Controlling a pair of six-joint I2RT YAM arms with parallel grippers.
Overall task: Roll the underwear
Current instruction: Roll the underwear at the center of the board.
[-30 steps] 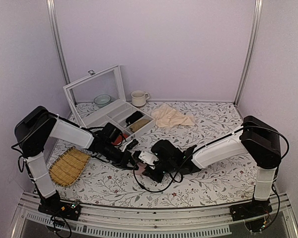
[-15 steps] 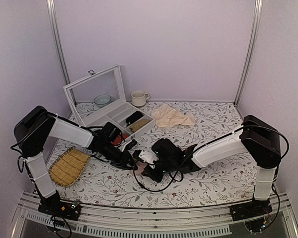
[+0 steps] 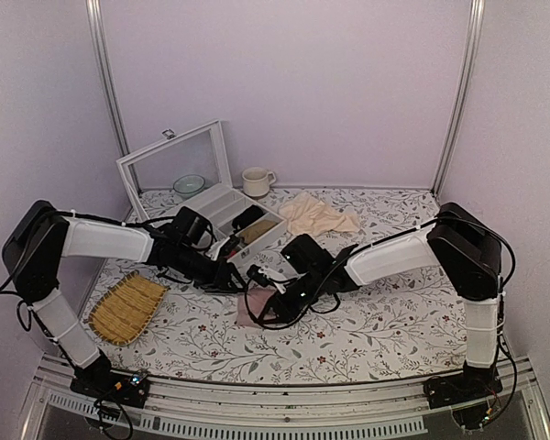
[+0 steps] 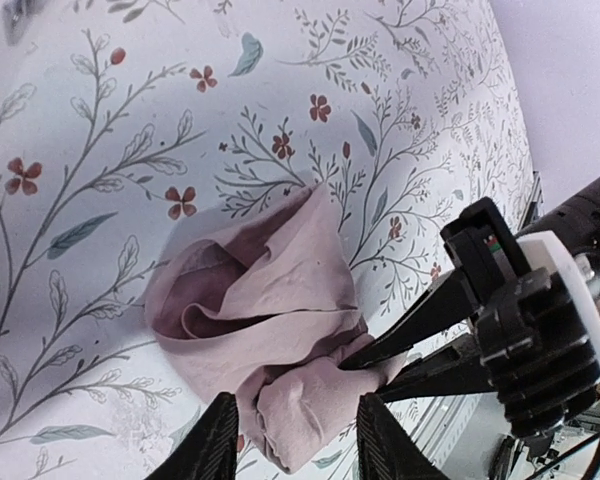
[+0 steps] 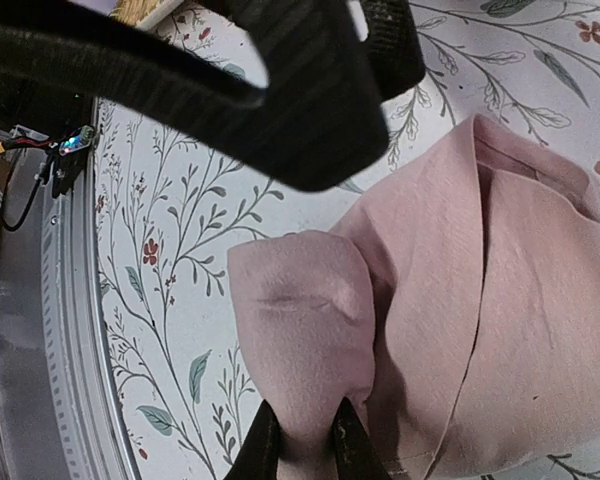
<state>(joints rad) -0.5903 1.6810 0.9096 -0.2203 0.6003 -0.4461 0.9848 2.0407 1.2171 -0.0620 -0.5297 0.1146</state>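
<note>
1. The underwear (image 3: 253, 312) lies on the floral desk (image 3: 394, 321), near the front and about at the middle. It is a crumpled dusty-pink bundle, folded partly over itself.
2. In the left wrist view its long axis runs away from the camera. A thin pointed corner lies at the far end, and a thick, rolled-up lump lies at the near end.
3. In the top view the two pincers cover most of the cloth, so its axis cannot be told there.
4. In the right wrist view a rounded folded lobe points toward the camera. A wider, flatter panel spreads away to the right behind it.
5. The right pincer (image 5: 305, 420) is clamped on the underwear. Its two fingers stand close together with the edge of the lobe pinched between them. The left wrist view shows the same narrow grip from the side.
6. The left pincer (image 4: 295, 420) is partly open. Its fingers stand on either side of the thick near end of the bundle without squeezing it.
7. The left arm has its elbow raised at the far left. Its white forearm stretches low across the desk toward the centre, above a woven tray (image 3: 124, 310).
8. The right arm has its elbow high at the right. Its forearm slopes down and leftward, so the two pincers meet over the cloth.
</note>
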